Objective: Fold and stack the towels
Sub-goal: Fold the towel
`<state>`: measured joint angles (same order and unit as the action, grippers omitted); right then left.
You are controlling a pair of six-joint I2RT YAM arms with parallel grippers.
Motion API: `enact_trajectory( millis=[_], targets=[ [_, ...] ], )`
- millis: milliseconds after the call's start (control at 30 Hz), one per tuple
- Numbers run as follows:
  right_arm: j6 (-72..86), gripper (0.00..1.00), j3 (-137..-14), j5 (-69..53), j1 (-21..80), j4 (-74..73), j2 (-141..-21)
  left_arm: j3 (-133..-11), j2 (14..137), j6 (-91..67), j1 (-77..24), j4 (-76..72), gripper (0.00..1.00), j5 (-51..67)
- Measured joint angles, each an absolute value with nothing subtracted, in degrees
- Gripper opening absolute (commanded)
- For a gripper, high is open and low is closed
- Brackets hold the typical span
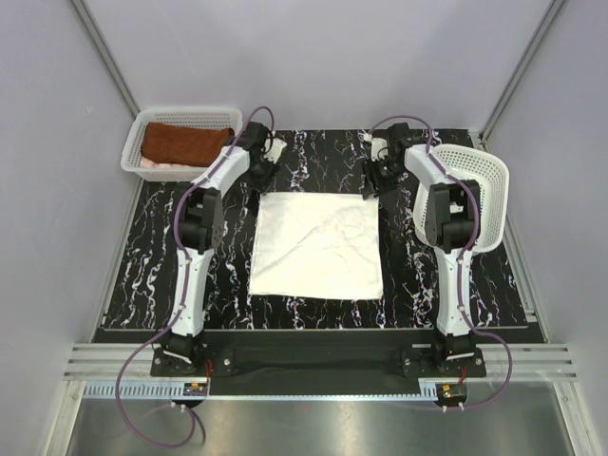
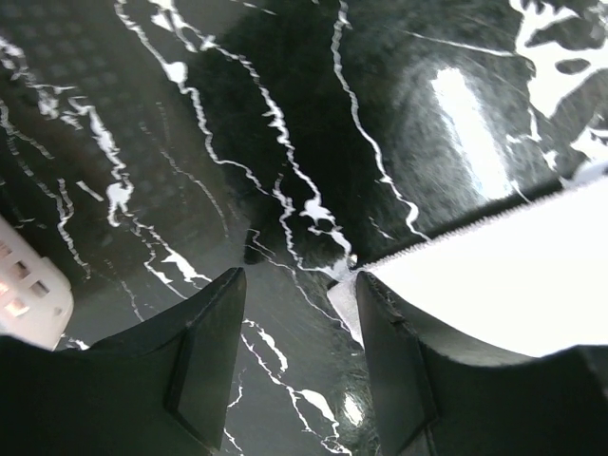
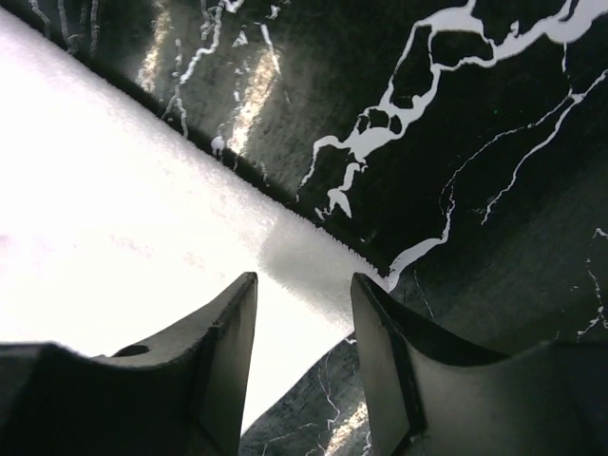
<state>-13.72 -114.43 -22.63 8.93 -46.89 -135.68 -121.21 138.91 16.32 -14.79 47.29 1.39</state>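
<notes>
Top external: left claw, right claw gape over white towel corners.

top: overhead from behind, whole table | wrists: close, looking down, sharing white towel corners

Pale grey walls; black marbled tabletop

A white mesh basket sits just left of the left gripper. A second basket, open side up, stands right of the right gripper. Black marbled bench lies beneath both.
</notes>
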Motion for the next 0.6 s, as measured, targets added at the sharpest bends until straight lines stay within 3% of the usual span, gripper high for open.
enact_trajectory(
  millis=[600],
  targets=[
    [-24.5, 0.49, -128.1, -28.8, 4.6, -58.7, -143.0, -125.5, 138.9, 21.4, -13.3, 51.8, 0.54, 10.2]
  ],
)
